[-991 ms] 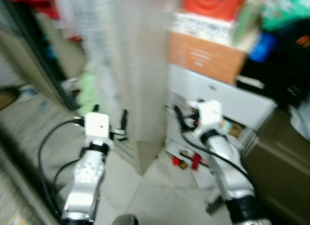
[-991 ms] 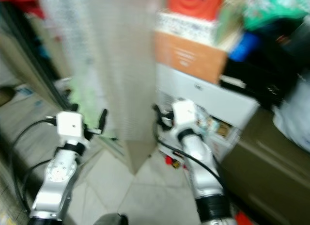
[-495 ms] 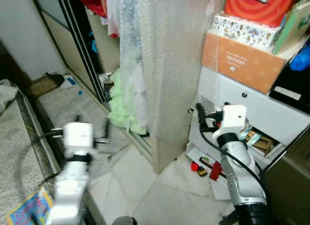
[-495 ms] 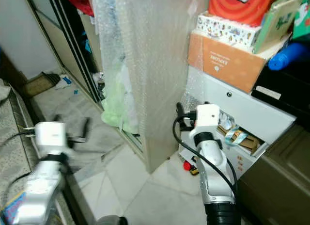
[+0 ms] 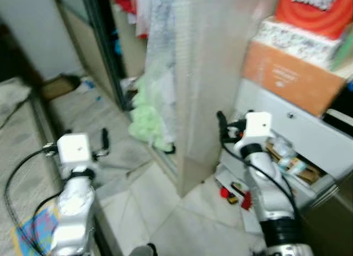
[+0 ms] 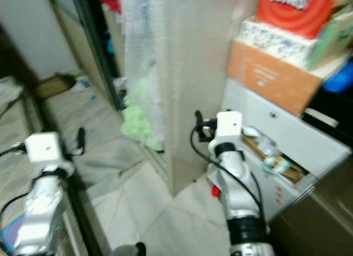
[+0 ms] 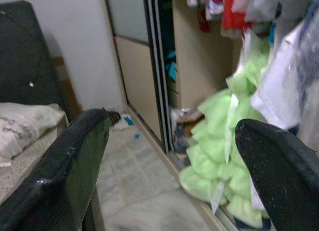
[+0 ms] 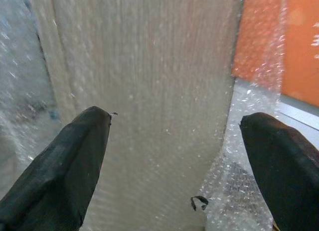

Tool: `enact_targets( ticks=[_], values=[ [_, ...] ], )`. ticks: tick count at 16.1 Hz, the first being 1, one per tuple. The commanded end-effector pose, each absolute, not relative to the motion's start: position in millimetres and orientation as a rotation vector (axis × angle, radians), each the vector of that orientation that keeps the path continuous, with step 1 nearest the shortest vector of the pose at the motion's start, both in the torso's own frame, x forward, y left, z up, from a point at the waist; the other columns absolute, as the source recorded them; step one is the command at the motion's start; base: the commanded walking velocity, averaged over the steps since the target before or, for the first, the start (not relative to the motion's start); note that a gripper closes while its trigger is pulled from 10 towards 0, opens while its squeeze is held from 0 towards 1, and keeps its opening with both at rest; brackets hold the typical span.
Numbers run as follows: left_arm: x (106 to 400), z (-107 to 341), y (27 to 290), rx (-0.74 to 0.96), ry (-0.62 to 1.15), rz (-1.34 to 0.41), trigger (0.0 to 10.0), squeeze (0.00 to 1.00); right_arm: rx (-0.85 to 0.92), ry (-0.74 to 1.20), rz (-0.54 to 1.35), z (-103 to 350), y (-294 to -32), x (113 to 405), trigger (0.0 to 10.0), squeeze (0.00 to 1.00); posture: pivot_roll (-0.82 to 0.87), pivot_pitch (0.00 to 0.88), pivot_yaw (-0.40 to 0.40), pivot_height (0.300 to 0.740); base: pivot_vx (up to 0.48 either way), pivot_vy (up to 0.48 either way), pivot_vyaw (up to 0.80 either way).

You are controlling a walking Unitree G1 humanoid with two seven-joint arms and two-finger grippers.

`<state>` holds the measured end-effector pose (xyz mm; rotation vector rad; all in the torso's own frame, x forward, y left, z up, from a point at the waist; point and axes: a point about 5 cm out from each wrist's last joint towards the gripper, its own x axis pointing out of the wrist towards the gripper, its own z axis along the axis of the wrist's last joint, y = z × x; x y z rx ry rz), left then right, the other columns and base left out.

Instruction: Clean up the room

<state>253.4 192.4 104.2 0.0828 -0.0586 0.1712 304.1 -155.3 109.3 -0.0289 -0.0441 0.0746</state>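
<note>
Wardrobe (image 5: 110, 52) left, wrapped panel (image 5: 212, 74) centre, drawer unit (image 5: 309, 140) right.

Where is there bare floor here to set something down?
Bare pale tiles lie between the two arms, below the bubble-wrapped panel. Crowded: green clothes by the wardrobe track, and small red items on the floor under the white drawer unit, beside the right gripper.

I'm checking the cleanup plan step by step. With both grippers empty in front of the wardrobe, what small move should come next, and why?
Probably ease the left gripper toward the light green clothing spilling from the open wardrobe onto the floor. Its fingers are open and already look straight at that heap, while the right gripper, also open, faces bubble-wrapped panelling.
</note>
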Motion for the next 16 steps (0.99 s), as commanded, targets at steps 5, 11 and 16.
enact_targets(
  ticks=[5,11,16],
  values=[
    [257,109,187,0.096,-0.078,0.161,10.0,0.0,-0.037,-0.078,0.113,118,-149,309,10.0,0.0,-0.05,0.0,-0.02,0.74,0.0,0.0,0.75],
    [254,104,183,0.108,-0.059,0.143,10.0,0.0,-0.039,-0.062,0.151,112,-140,308,10.0,0.0,-0.04,0.0,-0.023,0.74,0.0,0.0,0.8],
    [258,103,174,0.096,-0.06,0.109,10.0,0.0,-0.06,-0.068,0.192,114,-135,308,10.0,0.0,-0.05,0.0,-0.035,0.74,0.0,0.0,0.71]
  ],
)
